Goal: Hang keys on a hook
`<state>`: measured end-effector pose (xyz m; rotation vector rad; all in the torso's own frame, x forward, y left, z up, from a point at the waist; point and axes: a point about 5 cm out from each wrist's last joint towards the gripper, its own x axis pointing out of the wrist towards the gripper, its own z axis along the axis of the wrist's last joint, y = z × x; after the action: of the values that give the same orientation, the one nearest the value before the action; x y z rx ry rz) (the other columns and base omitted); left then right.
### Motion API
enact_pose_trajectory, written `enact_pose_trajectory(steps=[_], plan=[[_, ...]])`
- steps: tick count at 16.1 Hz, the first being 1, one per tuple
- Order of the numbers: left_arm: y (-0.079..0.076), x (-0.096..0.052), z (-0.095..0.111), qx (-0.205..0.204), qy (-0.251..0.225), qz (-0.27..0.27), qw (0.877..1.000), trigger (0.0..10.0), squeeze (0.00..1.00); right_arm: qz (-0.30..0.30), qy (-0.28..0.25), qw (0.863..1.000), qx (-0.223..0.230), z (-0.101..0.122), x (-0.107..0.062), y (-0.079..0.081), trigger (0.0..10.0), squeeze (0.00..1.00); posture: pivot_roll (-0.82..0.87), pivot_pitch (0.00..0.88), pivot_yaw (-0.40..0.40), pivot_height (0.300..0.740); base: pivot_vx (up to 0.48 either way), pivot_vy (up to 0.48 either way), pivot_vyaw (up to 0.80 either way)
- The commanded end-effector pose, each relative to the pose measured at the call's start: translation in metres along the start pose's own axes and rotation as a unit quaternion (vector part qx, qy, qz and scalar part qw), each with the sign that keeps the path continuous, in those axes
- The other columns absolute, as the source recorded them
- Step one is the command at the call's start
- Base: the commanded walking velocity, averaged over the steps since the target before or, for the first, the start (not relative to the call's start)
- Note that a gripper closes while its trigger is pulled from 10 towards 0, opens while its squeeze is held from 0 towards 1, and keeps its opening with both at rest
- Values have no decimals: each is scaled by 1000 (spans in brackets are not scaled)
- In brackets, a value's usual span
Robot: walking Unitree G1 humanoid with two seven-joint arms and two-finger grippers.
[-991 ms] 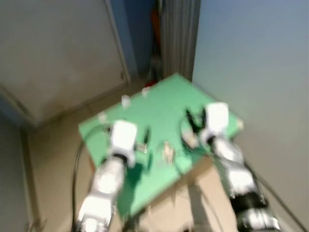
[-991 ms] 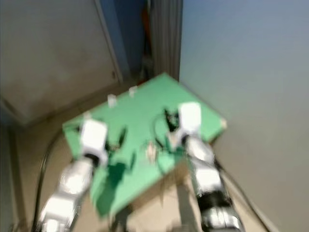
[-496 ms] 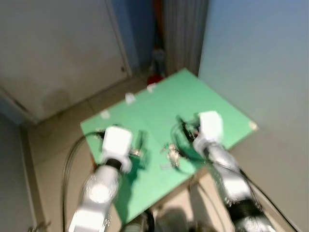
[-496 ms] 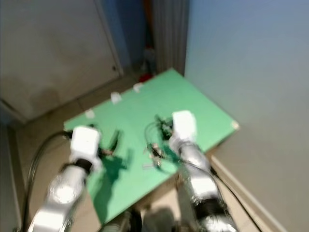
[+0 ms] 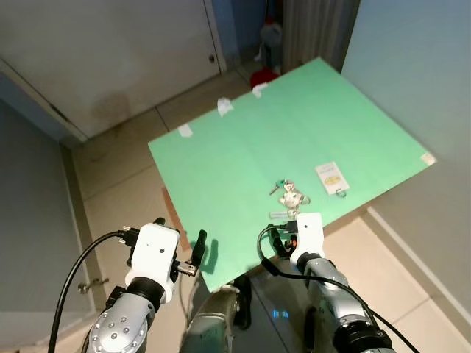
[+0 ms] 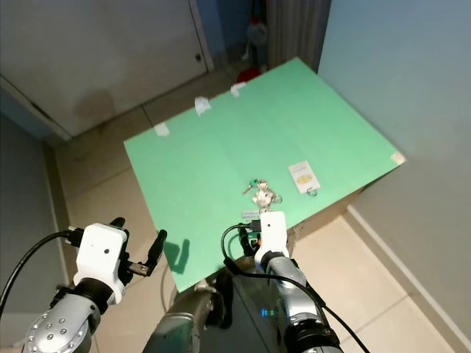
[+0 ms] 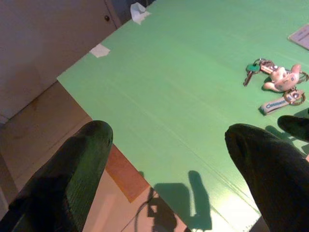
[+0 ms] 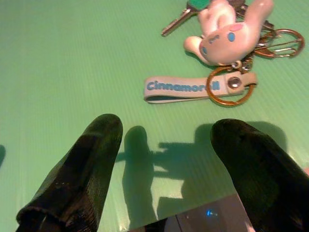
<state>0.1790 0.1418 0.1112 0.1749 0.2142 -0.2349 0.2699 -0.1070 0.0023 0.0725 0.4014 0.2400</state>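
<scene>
A green desk [image 5: 243, 154] stands on a tiled floor [image 5: 125, 147], set at an angle beside a pale wall [image 5: 419, 66]; the keys [image 5: 288, 195] lie on it near the edge closest to the robot, resting flat and held by nothing. The bunch shows best in the right wrist view — a key with a green head [image 8: 186, 12], a pale cartoon-rabbit charm [image 8: 227, 34], a grey strap [image 8: 193, 88] lettered in blue, and brass rings [image 8: 227, 86] joining them; all of it rests touching the desk top. Just beside the bunch, toward the robot's right, lies a small white card [image 5: 331, 176] with a yellow mark, and a ring sits at its near corner, though what that ring belongs to is hard to tell at this size.

The right gripper [image 8: 169, 159] hovers above the desk's near edge, just short of the grey strap; its jaws are spread wide and empty, casting shadows on the green surface. The left gripper [image 7: 164, 159] is off the desk's near-left corner, well apart from the keys — its jaws are likewise released, holding nothing.

Three white scraps [image 5: 224, 107] like bits of tape sit along the desk's far-left edge; beyond them is a closed pale door [image 5: 110, 51], and a red object [image 5: 265, 76] lies on the floor past the far corner.
</scene>
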Motion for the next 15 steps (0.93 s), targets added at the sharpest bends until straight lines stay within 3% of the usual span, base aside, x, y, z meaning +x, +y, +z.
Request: enact_pose_trajectory(steps=[1,4,7,9,10,11,12,13,15], plan=[[2,-6,1,3,6,2,1000,10000,0,17,-1,1000,-5,-2,1,9,10000,1000,160,369,193,740,0,0,0],[2,-9,3,-7,1,8,1000,10000,0,19,-25,999,-36,5,4,10,10000,1000,156,374,163,740,0,0,0],[-12,-16,12,0,-17,-42,999,10000,0,-2,-50,997,-54,16,9,3,10000,1000,160,377,145,740,0,0,0],[-14,-18,7,-47,0,-53,997,10000,0,-5,-53,997,-57,19,13,2,10000,1000,165,379,143,740,0,0,0],[-18,-20,-10,-72,56,-60,994,10000,0,-5,-54,997,-60,21,14,3,10000,1000,171,383,146,740,0,0,0],[-25,-23,-16,-99,76,-79,989,10000,0,-7,-54,996,-66,22,16,5,10000,1000,161,388,150,740,0,0,0],[-32,-24,-15,-108,73,-102,986,10000,0,-3,-55,996,-72,24,19,8,10000,906,158,390,154,740,0,0,0],[-37,-25,-13,-102,71,-115,986,10000,0,0,-54,996,-74,26,21,11,10000,0,158,394,156,740,0,0,0],[-41,-24,-7,-105,59,-120,985,10000,0,1,-58,996,-71,32,25,14,10000,0,164,398,162,740,0,0,0]])
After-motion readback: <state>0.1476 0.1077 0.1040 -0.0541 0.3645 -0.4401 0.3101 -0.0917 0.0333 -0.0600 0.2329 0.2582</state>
